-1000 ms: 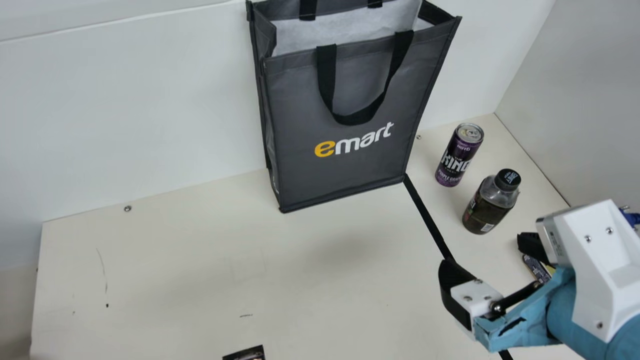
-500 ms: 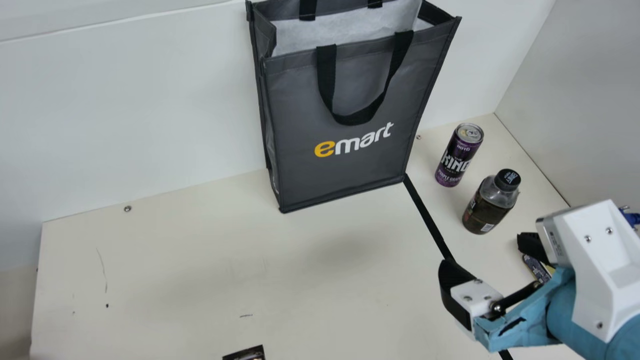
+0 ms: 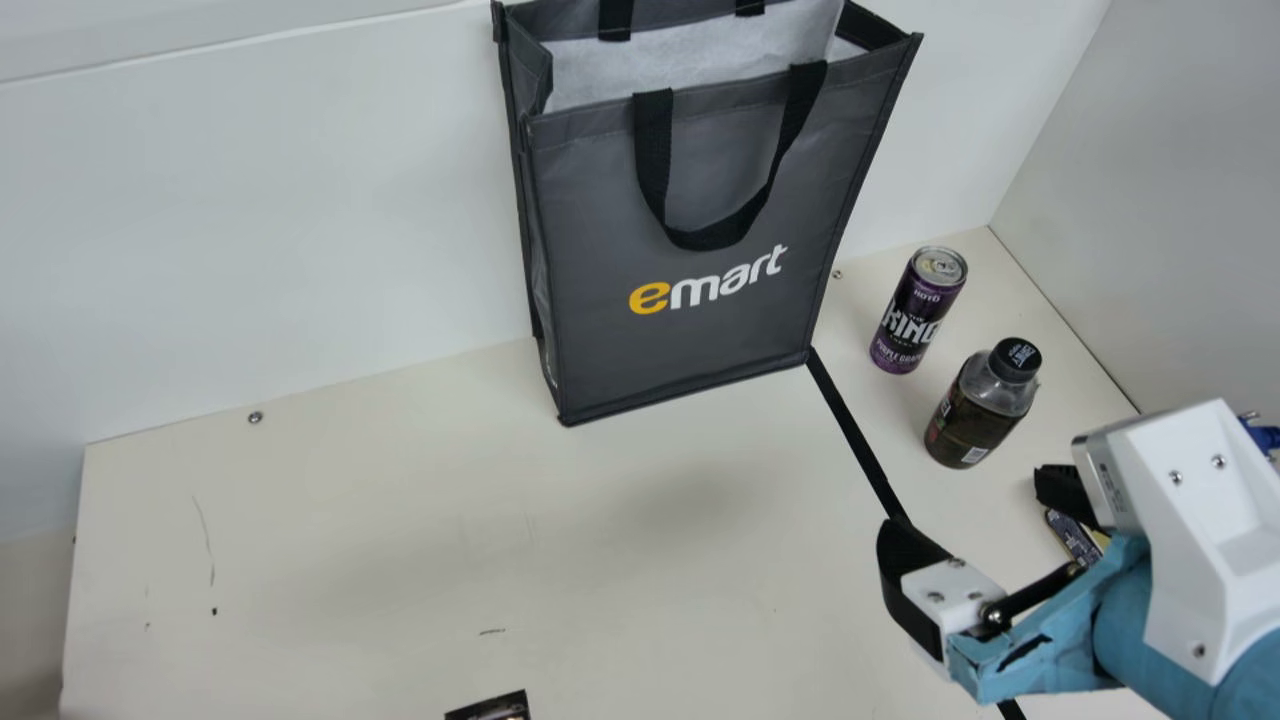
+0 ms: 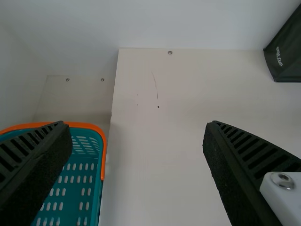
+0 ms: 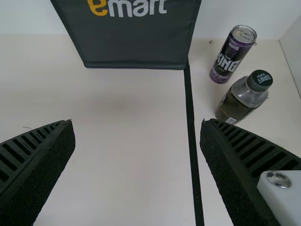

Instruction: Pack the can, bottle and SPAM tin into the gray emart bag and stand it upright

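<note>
The gray emart bag [image 3: 690, 310] stands upright against the back wall, mouth up, its front handle hanging down. To its right the purple can [image 3: 918, 312] stands on the table, and the dark bottle [image 3: 982, 405] stands nearer the front. My right gripper [image 3: 985, 510] is open at the right, in front of the bottle. Behind it lies a partly hidden dark and yellow object [image 3: 1075, 537]; I cannot tell whether that is the SPAM tin. In the right wrist view my right gripper [image 5: 137, 125] has nothing between its fingers. My left gripper [image 4: 135, 125] is open and holds nothing.
A teal basket with an orange rim [image 4: 104, 155] stands beyond the table's edge in the left wrist view. Black tape [image 3: 860, 440] crosses the table from the bag's right corner. A dark printed item [image 3: 492, 708] shows at the main view's bottom edge.
</note>
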Controlling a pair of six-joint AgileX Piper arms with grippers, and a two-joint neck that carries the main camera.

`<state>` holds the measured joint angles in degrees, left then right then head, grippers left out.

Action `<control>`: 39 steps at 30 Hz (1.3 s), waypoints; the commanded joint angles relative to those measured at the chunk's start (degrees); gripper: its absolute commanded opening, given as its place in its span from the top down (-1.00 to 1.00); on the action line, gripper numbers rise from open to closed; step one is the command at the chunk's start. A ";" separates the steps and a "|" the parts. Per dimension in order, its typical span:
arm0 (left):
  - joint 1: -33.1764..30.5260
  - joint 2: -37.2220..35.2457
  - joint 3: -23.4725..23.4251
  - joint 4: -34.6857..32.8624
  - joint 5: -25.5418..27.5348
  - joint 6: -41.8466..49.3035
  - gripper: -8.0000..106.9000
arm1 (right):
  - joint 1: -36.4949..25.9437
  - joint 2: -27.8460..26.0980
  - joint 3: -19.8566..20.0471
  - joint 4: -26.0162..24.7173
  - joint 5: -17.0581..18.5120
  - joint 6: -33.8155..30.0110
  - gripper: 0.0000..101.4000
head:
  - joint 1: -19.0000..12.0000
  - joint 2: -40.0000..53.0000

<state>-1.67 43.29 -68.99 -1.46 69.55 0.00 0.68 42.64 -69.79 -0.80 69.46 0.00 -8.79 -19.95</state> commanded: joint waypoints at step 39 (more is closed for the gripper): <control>0.00 0.00 0.00 0.00 0.00 0.00 -0.71 | 0.68 11.10 -13.86 -1.54 0.35 -8.54 -0.87 | -1.21 -0.05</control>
<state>-1.67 43.29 -68.99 -1.46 69.55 0.00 1.43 53.26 -82.92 -2.45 69.83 -7.90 -8.70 -19.86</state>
